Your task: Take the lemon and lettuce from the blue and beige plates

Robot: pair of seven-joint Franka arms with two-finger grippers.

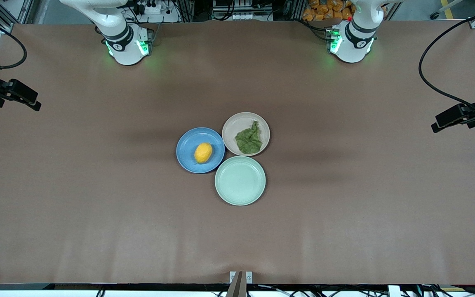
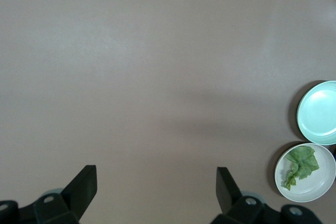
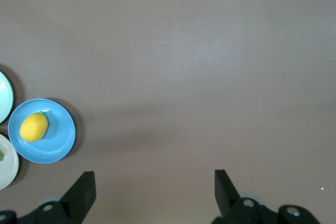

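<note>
Nothing has been picked yet: this looks like the opening step, with both arms waiting high above bare worktop and neither one over a plate. Taking the mint-green plate as the landmark, the blue plate touches it on the side toward the right arm's end and a little farther from the front camera, and the lemon lies in the middle of that blue plate. The beige plate sits directly farther from the front camera than the mint-green plate, rims touching, and the lettuce lies crumpled in it, toward the rim nearest the left arm's end. The mint-green plate itself holds nothing. The left gripper hangs over bare worktop well apart from the mint-green plate, fingers spread wide and holding nothing; its wrist view catches the lettuce at the edge. The right gripper likewise hovers over bare worktop well apart from the plates, fingers wide apart and empty, with the lemon off to one side of its view. The next move probably calls for each arm to travel in over its nearer plate, centre the open fingers on the item, and descend without knocking the raised rims; the thin lettuce will likely need a low pinch.
</note>
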